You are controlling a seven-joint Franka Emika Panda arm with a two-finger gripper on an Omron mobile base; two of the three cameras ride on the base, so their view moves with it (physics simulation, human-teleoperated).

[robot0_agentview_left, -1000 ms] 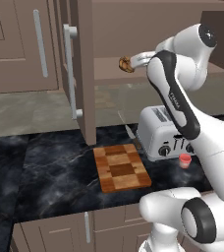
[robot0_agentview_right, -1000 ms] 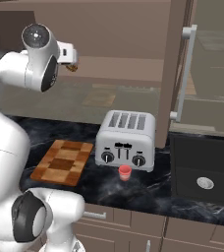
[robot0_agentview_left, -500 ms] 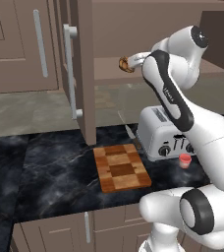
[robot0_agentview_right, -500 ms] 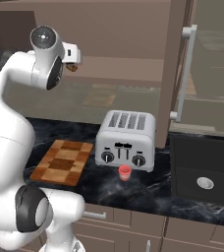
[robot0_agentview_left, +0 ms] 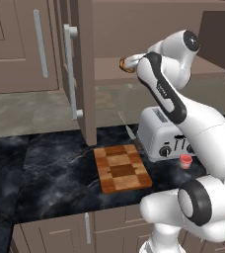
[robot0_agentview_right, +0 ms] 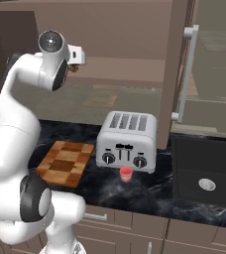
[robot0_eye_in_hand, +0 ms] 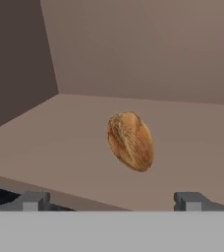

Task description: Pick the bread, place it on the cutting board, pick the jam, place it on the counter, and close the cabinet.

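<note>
Two fingertips: the gripper point(robot0_eye_in_hand: 112, 199) has its jaws spread wide apart with nothing between them, just the dark tips poking up at the bottom of the hand view.
Bread: small round golden-brown bun with darker streaks point(robot0_eye_in_hand: 130, 141), sitting on the taupe cabinet shelf point(robot0_eye_in_hand: 45, 142) straight ahead of the gripper, near but not touching yet. From the left base view it peeks out just past the hand point(robot0_agentview_left: 126, 64).
Step in hand: looks like the reach-in for the bread, so the task is barely started imo.
How to do it well: push straight forward so the bun ends up centred between the jaws, then squeeze. It looks tilted, long side roughly up-down in the hand view, so the jaws should close across its narrower width.
Edges: cabinet side wall point(robot0_eye_in_hand: 15, 59) is off to one side of the gripper, back wall behind the bun. Open taupe-brown door with its long silver bar handle point(robot0_agentview_left: 71, 74) hangs well off to the gripper's side.
Open room: plenty of bare shelf around the bun, so no crowding. Backing straight out the way it came seems the safe exit.
Drop spot: checkered light-and-dark wooden cutting board point(robot0_agentview_left: 122, 168) lies far below the gripper on the glossy black marble table point(robot0_agentview_left: 45, 173), top bare.
Jam: tiny pinkish-red jar point(robot0_agentview_right: 126, 173) also far below, right in front of the silver four-slot toaster point(robot0_agentview_right: 128, 141).
</note>
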